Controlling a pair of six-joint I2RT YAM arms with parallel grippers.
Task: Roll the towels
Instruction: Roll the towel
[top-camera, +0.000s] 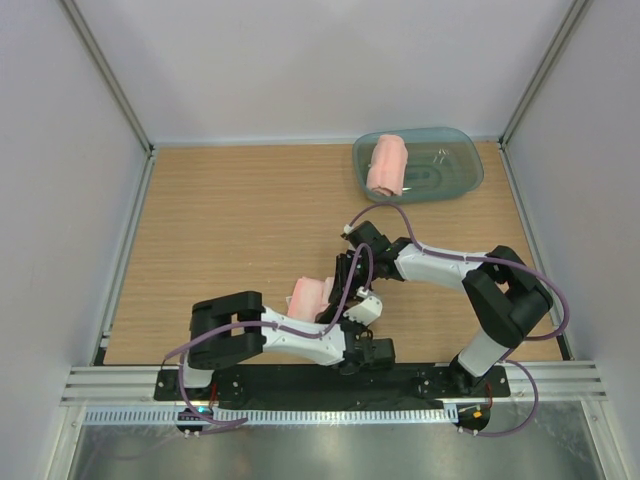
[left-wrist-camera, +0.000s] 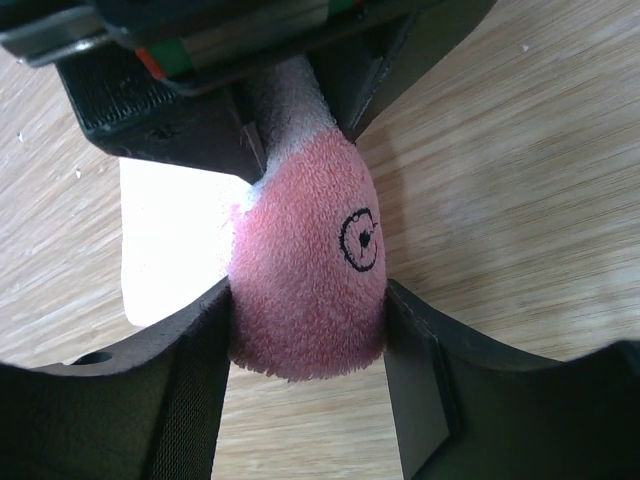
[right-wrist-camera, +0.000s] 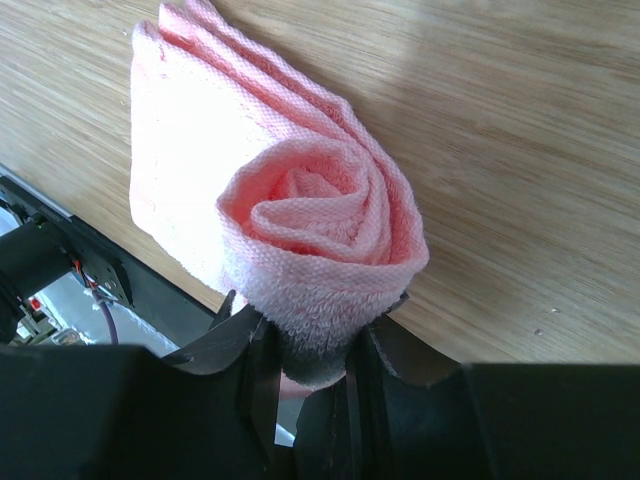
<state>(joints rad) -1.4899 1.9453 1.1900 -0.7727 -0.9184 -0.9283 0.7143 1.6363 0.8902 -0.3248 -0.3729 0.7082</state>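
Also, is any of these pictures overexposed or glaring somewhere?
Left wrist view: a patch left of the towel is burnt to pure white. Right wrist view: the towel's left side washes out in strong light. Top view: even light, no glare on the table.

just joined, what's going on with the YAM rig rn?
Both arms are on the same towel. With the left gripper still part open around it, the right gripper is clamped on the pink towel, which is wound into a roll at the near middle of the table. The right wrist view shows its spiral end. A second towel, already rolled, lies in the blue-green tub at the far right corner.
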